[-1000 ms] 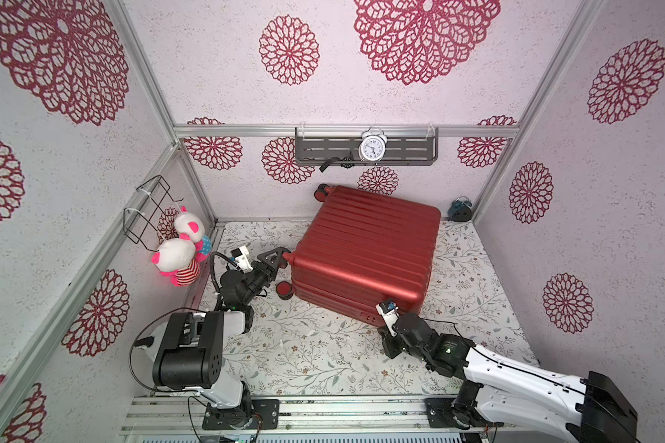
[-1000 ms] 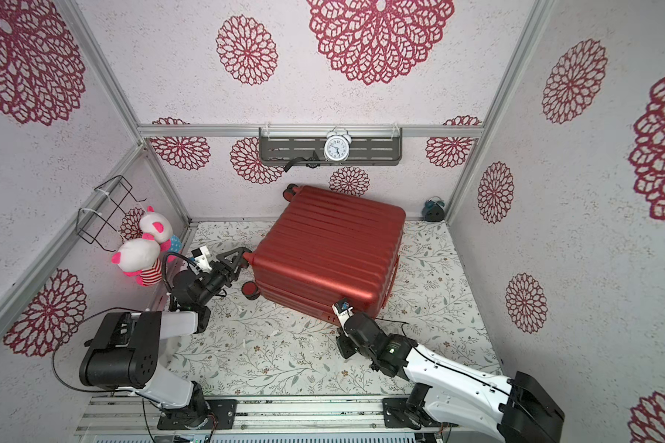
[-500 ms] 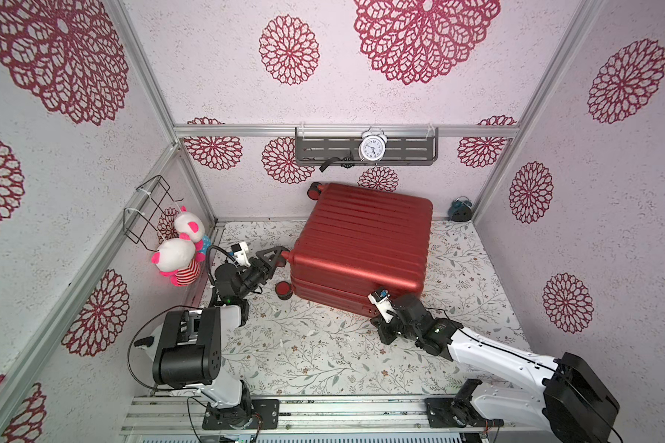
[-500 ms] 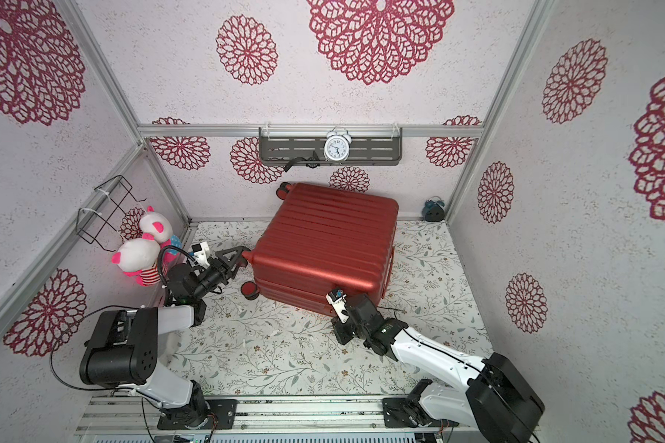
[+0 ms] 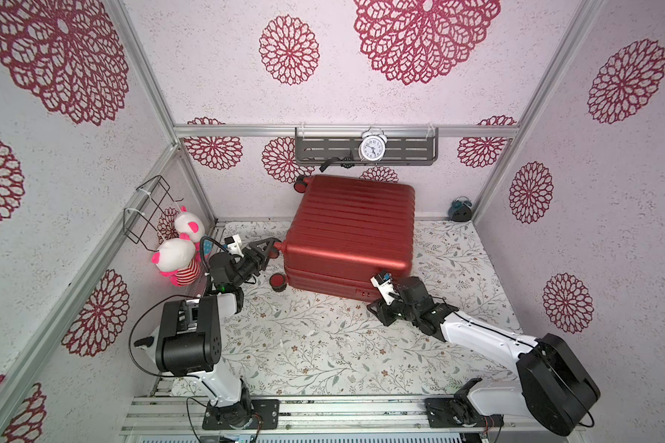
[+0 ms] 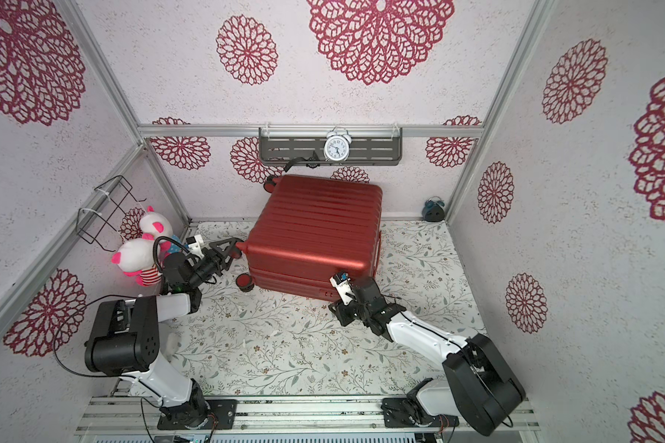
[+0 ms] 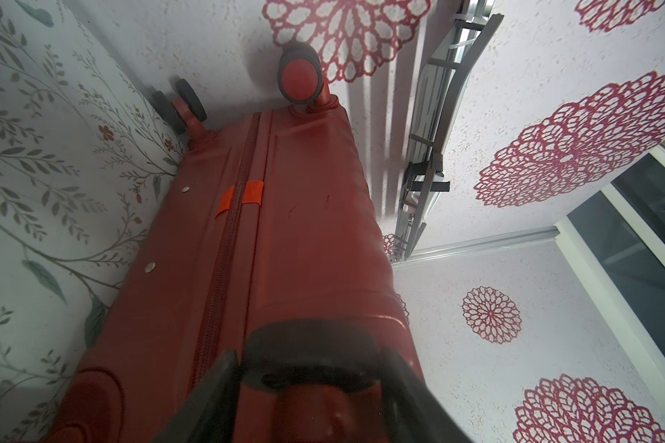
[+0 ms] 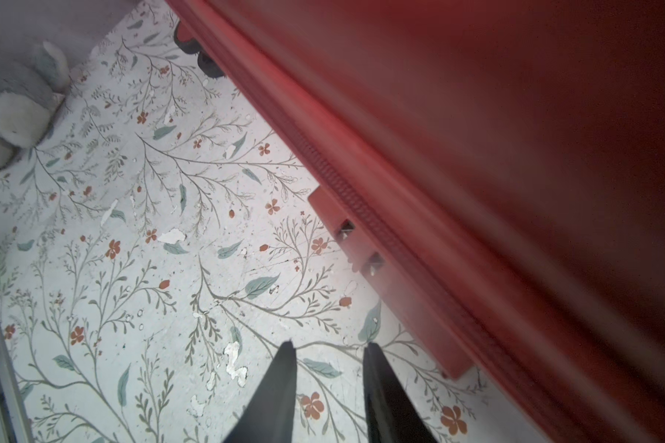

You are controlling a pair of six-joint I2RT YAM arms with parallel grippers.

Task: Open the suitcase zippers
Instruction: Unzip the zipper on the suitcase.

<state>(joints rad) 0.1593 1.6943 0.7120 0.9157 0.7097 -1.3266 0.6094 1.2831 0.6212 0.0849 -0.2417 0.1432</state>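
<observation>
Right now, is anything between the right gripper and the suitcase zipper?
Nothing visible. The right gripper hangs open over the floral mat beside the suitcase. Only bare mat lies between its fingertips and the zipper track on the facing side.

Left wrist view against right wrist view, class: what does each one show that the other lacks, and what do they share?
Only the left wrist view: the left gripper closed around a wheel of the case, the orange tabs across the seam, and the grey wall shelf. Only the right wrist view: the right gripper, open and empty above the mat, and the red lock block. Both: the red suitcase, its zipper track and the floral mat.
</observation>
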